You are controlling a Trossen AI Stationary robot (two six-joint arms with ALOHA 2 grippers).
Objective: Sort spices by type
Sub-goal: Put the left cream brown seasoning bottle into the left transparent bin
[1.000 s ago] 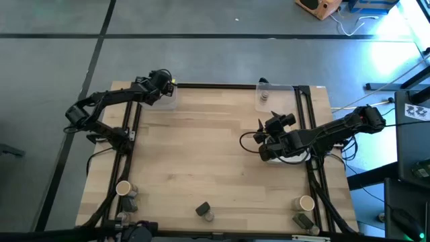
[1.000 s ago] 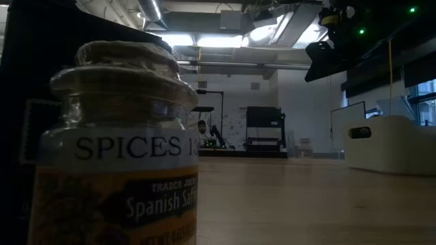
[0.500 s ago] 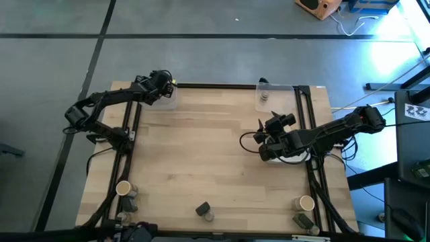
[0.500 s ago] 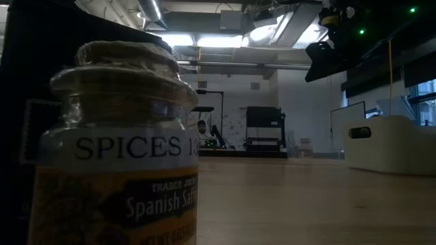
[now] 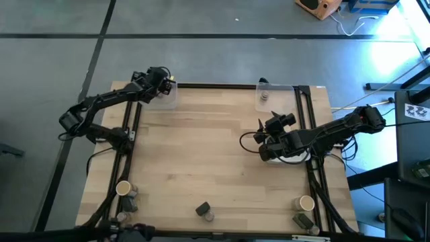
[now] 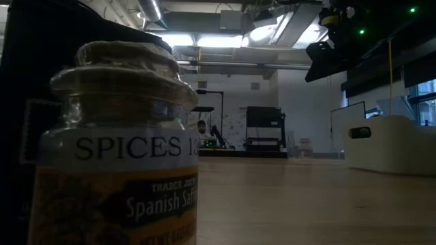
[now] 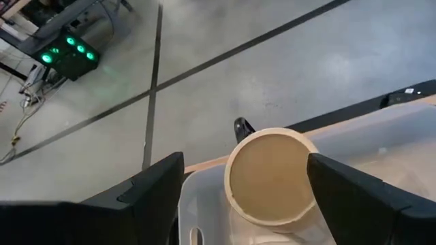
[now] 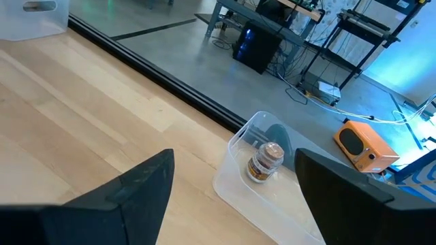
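The work surface is a pale wooden table (image 5: 215,154) on a grey floor, with a clear tray at each far corner. My left gripper (image 7: 245,204) is positioned over the far-left clear tray (image 5: 166,98). Its fingers (image 7: 160,187) stand wide apart, one on each side of a tan cylinder (image 7: 269,175) with a pale round top that stands in that tray; neither finger touches it. My right gripper (image 8: 231,197) hangs above the right half of the table, fingers spread wide and holding nothing. A small jar (image 8: 264,160) stands upright in the far-right clear tray (image 8: 235,178). The other spices sit along the near edge: a group at the near-left corner (image 5: 125,195), a dark pack with a jar near the middle (image 5: 204,211), and a group at the near-right corner (image 5: 304,210). In the low view, a saffron jar (image 6: 119,146) stands close to the lens.
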